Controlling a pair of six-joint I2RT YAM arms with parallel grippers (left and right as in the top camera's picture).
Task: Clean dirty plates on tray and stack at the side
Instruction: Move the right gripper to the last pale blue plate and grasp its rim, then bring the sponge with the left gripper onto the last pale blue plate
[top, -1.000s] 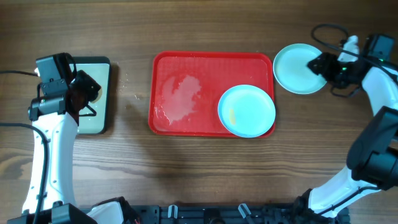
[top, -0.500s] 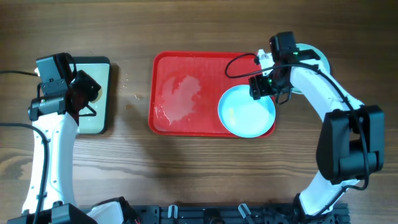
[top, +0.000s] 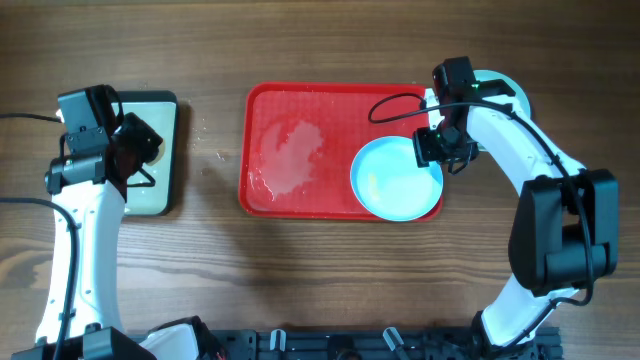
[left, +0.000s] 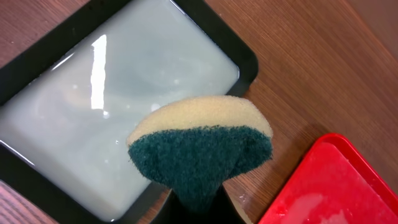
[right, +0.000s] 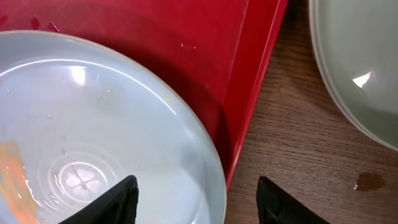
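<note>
The red tray (top: 300, 105) lies mid-table with a wet patch on its left half. A pale turquoise plate (top: 390, 185) with a yellowish smear sits in its right end; it also shows in the right wrist view (right: 93, 124). My right gripper (top: 440, 150) is open, its fingers (right: 196, 199) straddling that plate's right rim above the tray's edge (right: 255, 81). Another plate (top: 505, 90) lies on the wood right of the tray, mostly hidden by the arm; it shows in the right wrist view (right: 354, 68). My left gripper (top: 135, 150) is shut on a green-and-yellow sponge (left: 202, 143).
A black-rimmed pale-green tray (top: 150, 110) holding liquid stands at the left, under my left gripper; it fills the left wrist view (left: 112, 93). A corner of the red tray (left: 329, 186) shows there too. Small droplets mark the wood (top: 222, 155) between the trays.
My right arm swung from the plate on the wood at the far right over to the plate on the tray, then came down a little along its right rim. The left arm has not moved.
</note>
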